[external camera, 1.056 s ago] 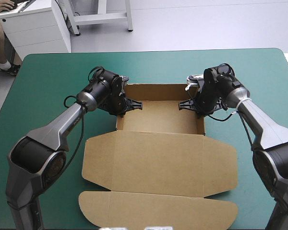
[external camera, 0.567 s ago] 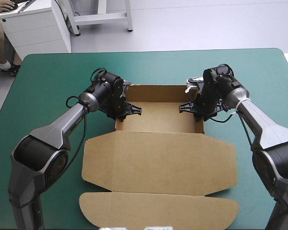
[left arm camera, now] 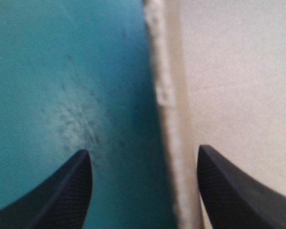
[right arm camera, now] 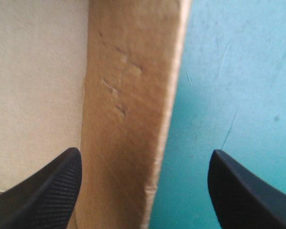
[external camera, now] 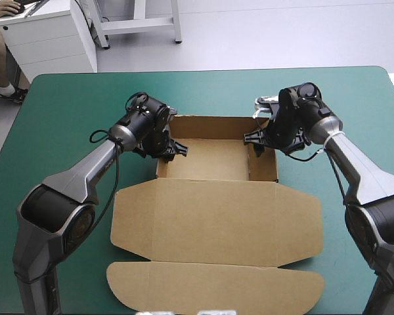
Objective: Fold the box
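Note:
The brown box (external camera: 213,161) stands mid-table as an open tray with raised walls, its lid (external camera: 217,216) lying flat toward the front edge. My left gripper (external camera: 173,149) is at the tray's left wall. In the left wrist view this gripper (left arm camera: 145,186) is open, and the wall's top edge (left arm camera: 169,119) runs between its black fingers without touching them. My right gripper (external camera: 255,139) is at the tray's right wall. In the right wrist view it (right arm camera: 145,186) is open too, astride that wall (right arm camera: 128,95).
The lid's rounded end flap (external camera: 217,289) reaches almost to the table's front edge. Bare teal-green cover (external camera: 65,111) lies left, right and behind the tray.
Both grippers, shut on the tray's side walls just before, have opened and let them go. The left fingertips have drawn back a little from the tray's inside.

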Controlling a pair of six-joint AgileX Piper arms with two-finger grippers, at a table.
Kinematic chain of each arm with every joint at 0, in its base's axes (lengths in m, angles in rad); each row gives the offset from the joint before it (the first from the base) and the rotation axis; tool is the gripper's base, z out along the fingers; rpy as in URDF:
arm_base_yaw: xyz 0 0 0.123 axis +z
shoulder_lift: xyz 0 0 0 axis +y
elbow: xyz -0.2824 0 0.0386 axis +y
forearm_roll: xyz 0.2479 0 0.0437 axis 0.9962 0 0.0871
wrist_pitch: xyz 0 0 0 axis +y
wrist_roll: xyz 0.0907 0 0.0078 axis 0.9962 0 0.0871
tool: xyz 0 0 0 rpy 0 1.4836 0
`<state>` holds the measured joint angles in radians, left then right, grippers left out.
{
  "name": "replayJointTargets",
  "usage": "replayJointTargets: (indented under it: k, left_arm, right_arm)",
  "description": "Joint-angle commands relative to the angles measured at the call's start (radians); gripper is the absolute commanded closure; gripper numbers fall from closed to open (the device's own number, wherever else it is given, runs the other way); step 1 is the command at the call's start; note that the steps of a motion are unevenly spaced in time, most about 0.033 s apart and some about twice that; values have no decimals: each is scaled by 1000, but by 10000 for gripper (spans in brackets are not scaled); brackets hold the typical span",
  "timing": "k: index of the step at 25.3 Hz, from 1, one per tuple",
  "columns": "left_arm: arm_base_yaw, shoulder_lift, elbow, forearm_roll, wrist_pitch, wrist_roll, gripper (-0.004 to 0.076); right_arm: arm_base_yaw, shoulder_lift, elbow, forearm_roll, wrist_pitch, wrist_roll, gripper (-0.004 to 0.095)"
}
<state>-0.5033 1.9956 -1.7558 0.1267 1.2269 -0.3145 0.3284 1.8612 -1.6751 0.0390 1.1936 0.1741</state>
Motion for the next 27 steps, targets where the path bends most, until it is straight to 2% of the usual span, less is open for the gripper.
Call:
replayJointTargets:
  k: [1, 6, 10, 12, 13, 16, 18, 22, 27]
  left_arm:
    - [-2, -73, -85, 60, 57, 25, 268]
    - [-2, -107, -212, 28, 57, 41, 270]
    - [-2, -188, -258, -15, 57, 39, 328]
    - [-2, -225, -258, -17, 57, 46, 416]
    - [-2, -253, -258, -17, 57, 51, 521]
    - [-2, -306, -256, -34, 59, 93, 737]
    - [-2, -356, -235, -78, 59, 148, 727]
    - [-2, -477, -152, -91, 59, 162, 727]
    - [-2, -693, 72, -75, 59, 166, 727]
  right_arm:
    - [-4, -49, -112, -6, -6, 2, 224]
    - [-4, -55, -247, -39, 61, -14, 224]
    - [-4, -108, -264, -39, 61, -12, 224]
    - [-4, -132, -262, -39, 61, -12, 225]
    - [-4, -156, -261, -31, 61, -10, 225]
    - [-4, -199, -261, -29, 61, 6, 225]
    - [-4, -224, -261, -29, 61, 6, 231]
    - [-4, -262, -261, -32, 61, 13, 252]
    - [-4, -281, -174, -39, 61, 34, 252]
